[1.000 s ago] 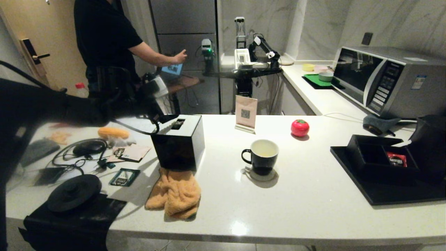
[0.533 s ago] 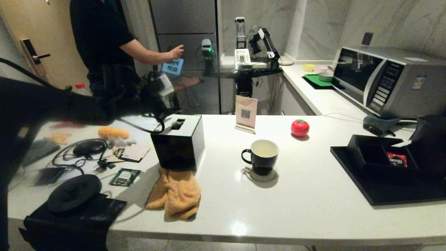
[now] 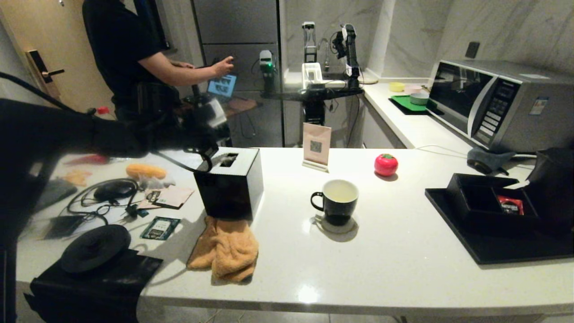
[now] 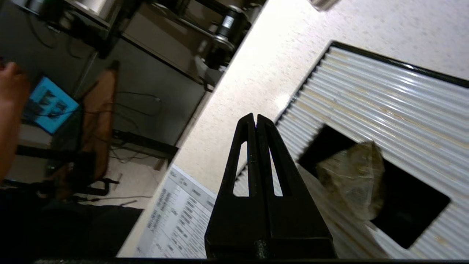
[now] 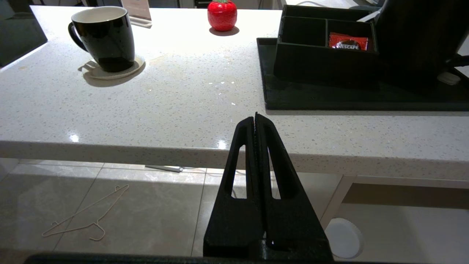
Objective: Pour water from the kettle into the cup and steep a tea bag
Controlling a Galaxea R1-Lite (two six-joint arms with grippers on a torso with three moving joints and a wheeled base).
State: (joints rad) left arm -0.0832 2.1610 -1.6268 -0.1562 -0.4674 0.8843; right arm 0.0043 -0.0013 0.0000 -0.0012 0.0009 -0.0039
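Note:
The black cup [image 3: 336, 202] stands on a coaster mid-counter, with pale yellowish water [image 3: 339, 192] inside it. The cup also shows in the right wrist view [image 5: 102, 35]. The kettle [image 3: 554, 184] stands on the black tray at the far right, partly cut off. A grey-green tea bag [image 4: 351, 181] sticks out of the slot in a black box [image 3: 233, 184] with a white ribbed top. My left gripper [image 4: 255, 116] hovers over that top beside the slot. It is shut, with nothing visible between its fingers. My right gripper [image 5: 255, 116] is shut and parked just out past the counter's front edge, above the height of its top.
An orange cloth [image 3: 224, 249] lies before the box. A card stand [image 3: 316, 146] and a red tomato-shaped thing [image 3: 385, 164] stand behind the cup. The tray holds a compartment box with a red sachet [image 3: 510, 205]. Cables, packets and a black disc [image 3: 94, 246] crowd the left. A person [image 3: 130, 54] stands behind.
My left gripper has shut over the box top and has stayed at about the same height. The person behind has shifted, and the far robot arm has swung upright.

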